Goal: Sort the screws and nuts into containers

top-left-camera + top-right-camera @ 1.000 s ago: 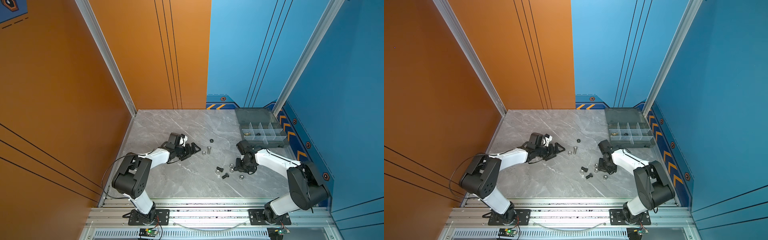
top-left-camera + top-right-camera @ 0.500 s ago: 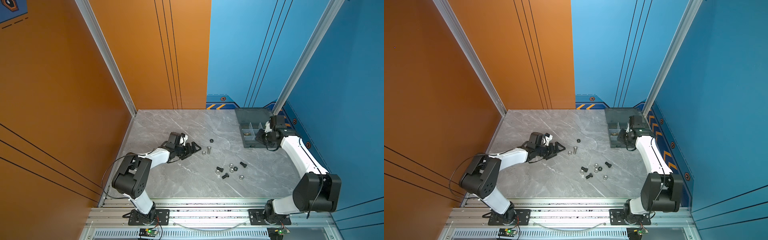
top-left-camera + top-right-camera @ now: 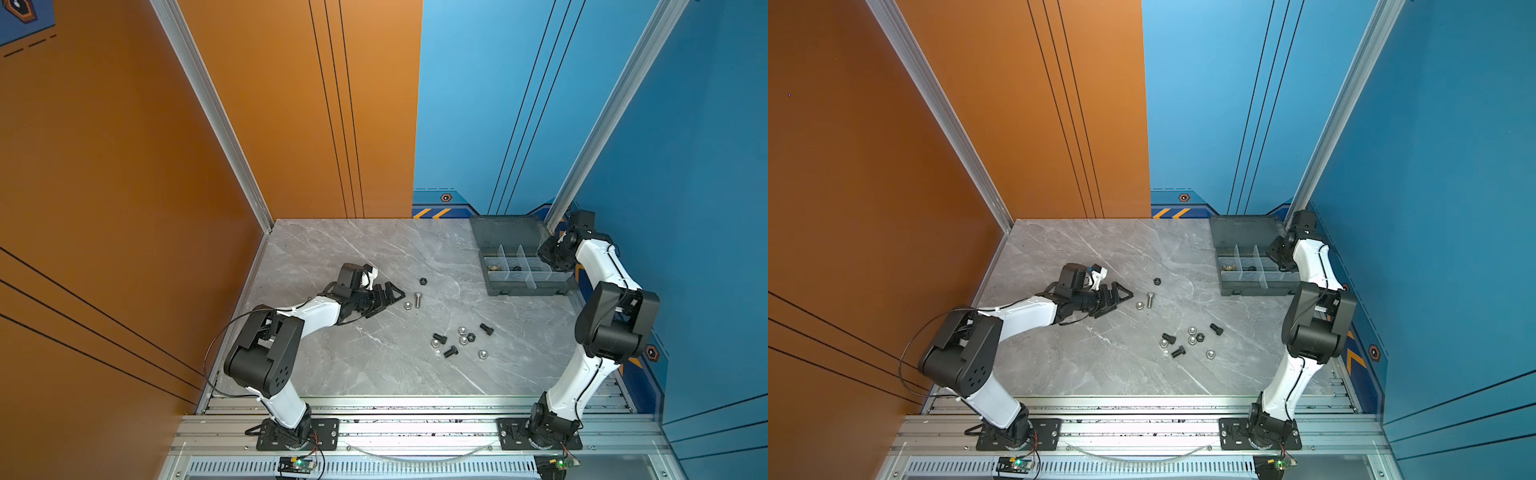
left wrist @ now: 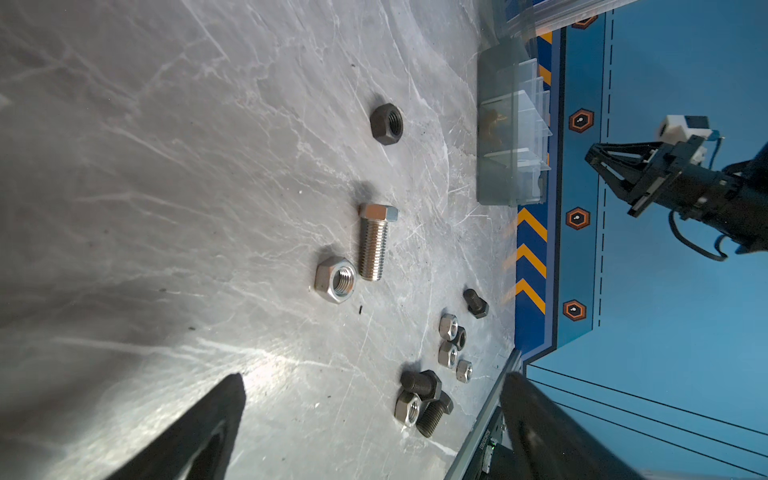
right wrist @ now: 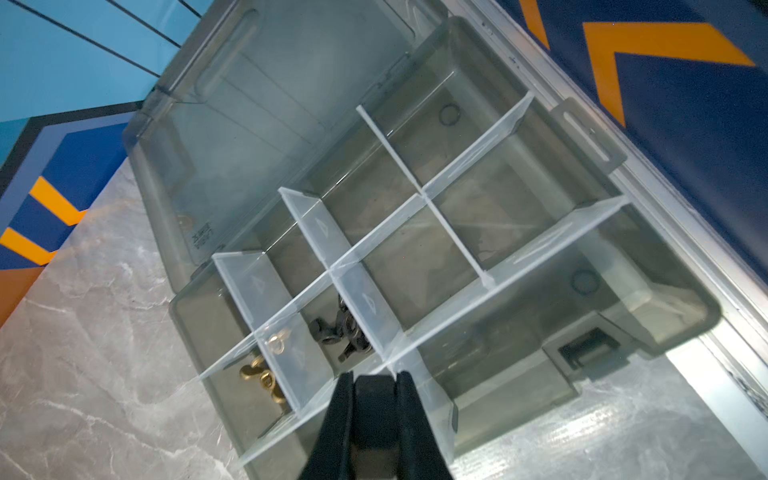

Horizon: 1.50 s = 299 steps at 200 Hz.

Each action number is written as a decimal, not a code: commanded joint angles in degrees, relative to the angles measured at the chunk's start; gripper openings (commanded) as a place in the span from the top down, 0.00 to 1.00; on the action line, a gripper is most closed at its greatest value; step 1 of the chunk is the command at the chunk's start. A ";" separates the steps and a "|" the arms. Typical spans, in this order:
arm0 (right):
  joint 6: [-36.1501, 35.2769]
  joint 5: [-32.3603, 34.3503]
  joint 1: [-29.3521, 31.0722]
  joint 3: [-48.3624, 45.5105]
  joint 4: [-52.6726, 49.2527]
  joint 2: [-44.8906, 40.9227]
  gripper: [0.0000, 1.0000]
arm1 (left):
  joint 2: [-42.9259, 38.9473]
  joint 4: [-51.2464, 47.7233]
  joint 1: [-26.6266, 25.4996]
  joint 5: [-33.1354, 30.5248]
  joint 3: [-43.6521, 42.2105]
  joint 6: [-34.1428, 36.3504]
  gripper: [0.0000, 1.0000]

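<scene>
1. Currently mid-drop: right gripper (image 5: pixel 376 380) clenched on a small black part (image 5: pixel 376 395), probably a screw, hovering over the organiser box (image 3: pixel 530 289).
2. Next: clear the black wing nuts (image 5: pixel 336 332) just ahead of the tips, release over an empty compartment (image 5: pixel 415 266).
3. Thin dividers (image 5: pixel 365 253) sit right under the tips; could catch it.
4. Left gripper (image 3: pixel 392 294) spread open, silver bolt (image 3: pixel 417 298) just ahead; loose pile (image 3: pixel 461 340) well apart from the right gripper.

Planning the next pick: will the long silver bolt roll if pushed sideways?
Probably only slightly: the silver bolt lies on its side, but its hex head's flats should check rolling. Shiny metal on the smooth table, it may well slide.
</scene>
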 commanded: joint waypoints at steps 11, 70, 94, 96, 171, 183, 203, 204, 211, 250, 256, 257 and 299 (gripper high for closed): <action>0.98 0.08 -0.32 5.51 -1.20 4.34 1.00 | -1.26 0.50 -0.45 0.76 1.59 -0.39 0.02; 0.36 0.55 -1.18 6.91 -1.50 10.52 1.00 | -1.44 -0.03 -0.45 0.45 1.37 -0.31 0.02; 0.17 0.04 -1.60 6.89 -1.43 11.80 1.00 | -1.16 -0.38 -0.32 0.24 1.61 -0.23 0.02; 0.17 0.08 -1.61 6.88 -1.45 11.83 1.00 | -1.11 -0.40 -0.44 0.25 1.69 -0.23 0.02; -0.18 -0.64 -2.01 9.76 -2.04 13.02 0.66 | -0.26 -0.90 -0.29 0.25 2.84 0.02 0.02; -0.09 -0.96 -2.14 9.98 -2.38 12.51 0.62 | -0.11 -1.11 -0.26 0.39 3.14 0.04 0.02; -0.24 -2.55 -2.33 9.90 -3.48 10.28 0.59 | 0.16 -1.39 -0.19 0.53 3.47 0.30 0.02; -0.25 -2.58 -2.37 9.83 -3.57 10.15 0.59 | 0.16 -1.37 -0.19 0.53 3.47 0.30 0.02; -0.34 -2.97 -2.32 9.35 -3.78 8.67 0.59 | 0.25 -1.41 -0.19 0.53 3.56 0.24 0.02; -1.46 -6.73 -0.76 2.40 -5.02 -2.24 0.57 | 1.01 -1.12 -0.10 0.52 3.73 -0.03 0.02; -1.88 -7.06 -0.11 1.05 -5.64 -3.89 0.57 | 1.13 -1.10 -0.07 0.51 3.91 -0.04 0.02; -1.96 -7.12 0.01 0.84 -5.75 -4.15 0.57 | 1.18 -1.13 -0.09 0.52 3.96 -0.04 0.02; -5.08 -8.04 8.33 -10.99 -8.15 -15.90 0.56 | 2.47 -1.84 0.05 0.81 5.45 0.15 0.02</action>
